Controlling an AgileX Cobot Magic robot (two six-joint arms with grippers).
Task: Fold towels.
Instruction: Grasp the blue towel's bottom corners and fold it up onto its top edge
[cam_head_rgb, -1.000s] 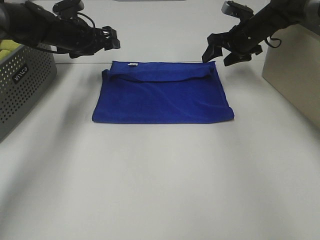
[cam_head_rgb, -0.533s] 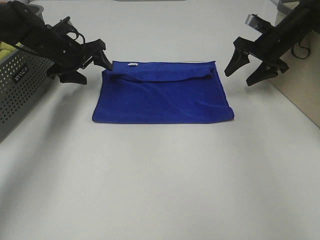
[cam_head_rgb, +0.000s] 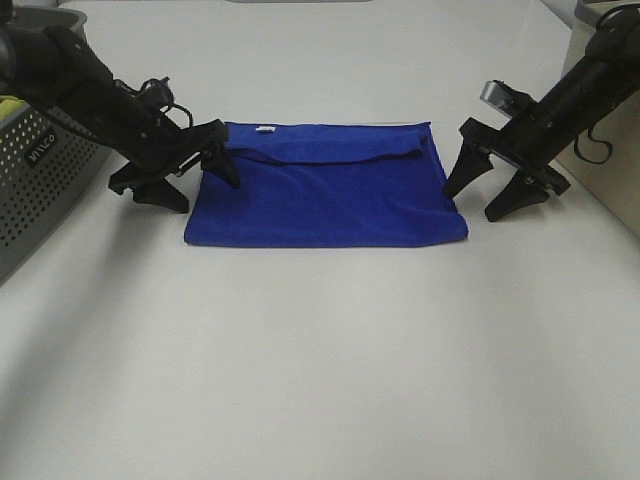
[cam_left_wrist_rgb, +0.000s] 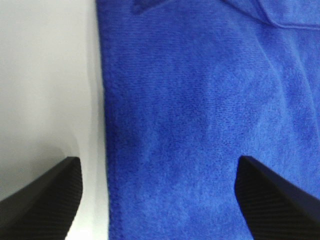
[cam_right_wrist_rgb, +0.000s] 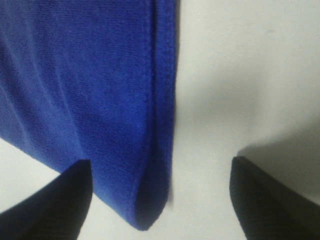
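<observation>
The folded blue towel (cam_head_rgb: 325, 190) lay flat on the table (cam_head_rgb: 320, 350), each side edge between the spread, released fingers of the left gripper (cam_head_rgb: 197, 183) and right gripper (cam_head_rgb: 475, 202); a grey basket (cam_head_rgb: 45, 175) stood outside the left fingers, a beige box (cam_head_rgb: 615, 175) outside the right

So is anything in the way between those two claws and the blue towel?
Nothing visible is. The royal-blue rectangular microfibre towel lies on the white table, and the open left gripper and open right gripper each straddle one of its side edges, with only cloth and tabletop between their fingers.
</observation>
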